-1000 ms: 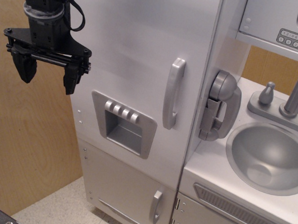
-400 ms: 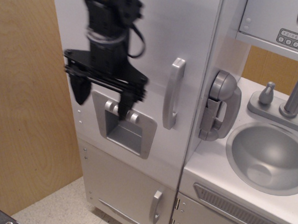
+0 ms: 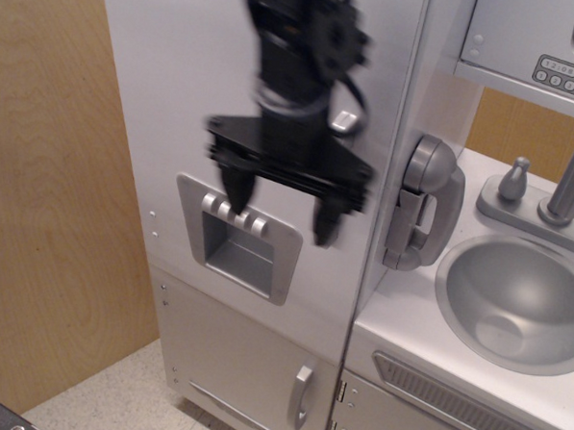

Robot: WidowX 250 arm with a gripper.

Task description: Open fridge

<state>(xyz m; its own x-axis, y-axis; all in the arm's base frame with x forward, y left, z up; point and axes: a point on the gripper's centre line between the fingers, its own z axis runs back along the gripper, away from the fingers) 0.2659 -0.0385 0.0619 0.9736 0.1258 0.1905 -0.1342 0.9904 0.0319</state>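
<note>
While the upper door remains closed, the parts read as follows:
Fridge (image 3: pixel 226 96): tall silver-grey cabinet filling the left and centre of the view, just beside the sink unit (image 3: pixel 513 304) on its right
Hand (image 3: pixel 280 207): black and motion-blurred, in front of the upper door, fingers spread wide and holding nothing
Door handle (image 3: pixel 344 119): vertical grey bar near the door's right edge, mostly hidden behind the hand
Handling: judged rigid, light, smooth-faced and likely slippery; the handle is the sensible place to take hold
Orientation: door faces the camera, long axis vertical; hinges judged to lie on the left edge, where screws show
Dispenser panel (image 3: pixel 237 241): recessed, below and left of the hand
Lower door (image 3: pixel 250 367): closed, short handle
</note>
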